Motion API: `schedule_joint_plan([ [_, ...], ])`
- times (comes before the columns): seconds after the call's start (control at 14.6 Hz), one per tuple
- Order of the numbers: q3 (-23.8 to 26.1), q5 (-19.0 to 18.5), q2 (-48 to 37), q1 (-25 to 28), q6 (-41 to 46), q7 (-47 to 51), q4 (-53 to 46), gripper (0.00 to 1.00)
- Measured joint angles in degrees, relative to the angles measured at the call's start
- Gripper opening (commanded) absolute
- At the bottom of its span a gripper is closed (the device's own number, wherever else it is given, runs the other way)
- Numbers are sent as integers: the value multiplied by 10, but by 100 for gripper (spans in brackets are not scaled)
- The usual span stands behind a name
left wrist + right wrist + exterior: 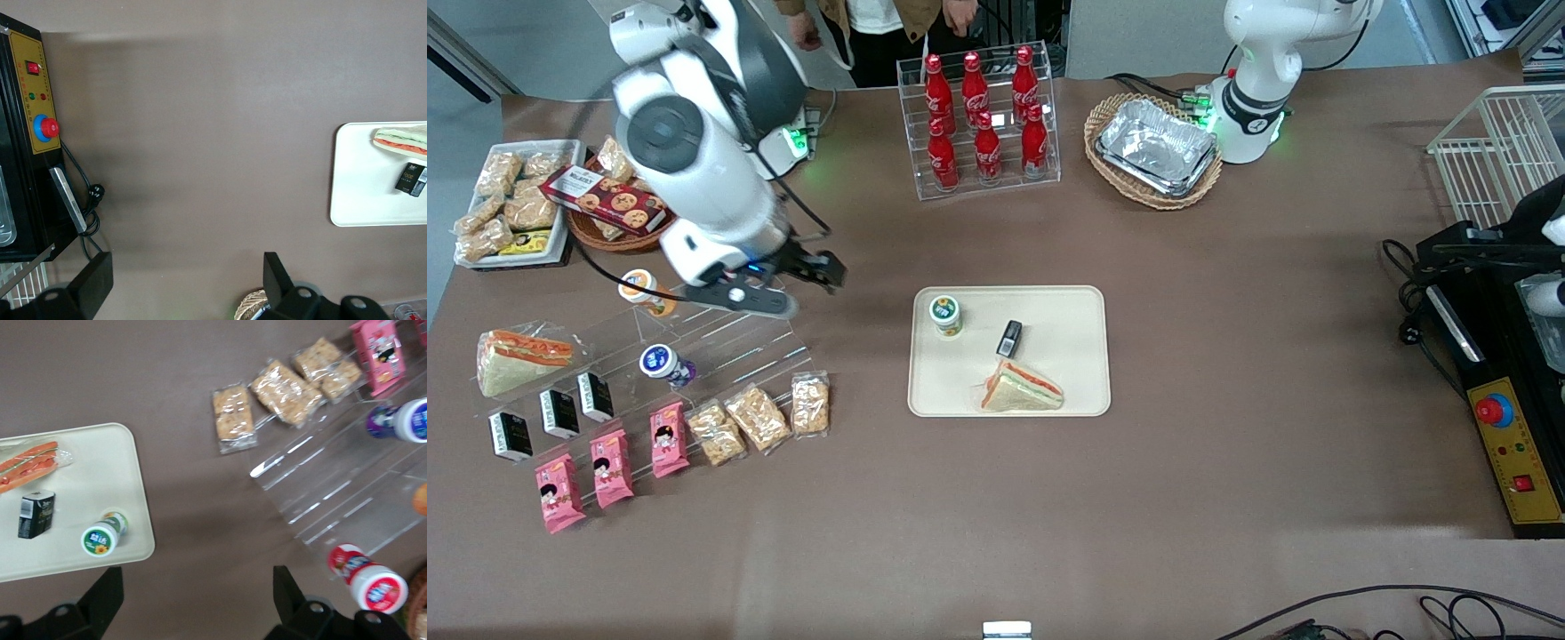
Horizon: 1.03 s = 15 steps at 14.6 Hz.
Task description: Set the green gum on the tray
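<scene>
So the green gum [945, 316] is standing upright on the tray [1080, 391], tucked into the corner nearest the working arm and farther from the front camera. Lid's facing up, nothing touching it. Sharing the tray: a small black box [1009, 338] around the middle and a wrapped sandwich [1022, 391] by the edge closest to the camera, both apart from the gum.

The gripper [800, 284] hangs above the table, off the tray toward the working arm's end, over the clear acrylic rack [729, 342]. Its fingers [100, 597] are spread wide with nothing between them.

On that rack there's a blue gum [660, 363] and an orange gum [643, 291]. Snack bags [758, 418] and pink packets [612, 467] line the rack's edge nearest the camera.
</scene>
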<state>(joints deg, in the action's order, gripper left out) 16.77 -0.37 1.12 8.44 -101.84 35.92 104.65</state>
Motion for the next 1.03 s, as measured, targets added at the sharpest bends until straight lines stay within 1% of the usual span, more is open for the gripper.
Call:
schedule_joint_plan([
  [0.27, -62, 17, -40, -2, 48, -78, -19, 100],
  [0.48, -107, 19, -58, -3, 84, -152, -32, 100],
  [0.82, -194, 20, -63, -4, 137, -289, -84, 100],
  [1.03, -245, 43, -59, -5, 138, -350, -87, 100],
])
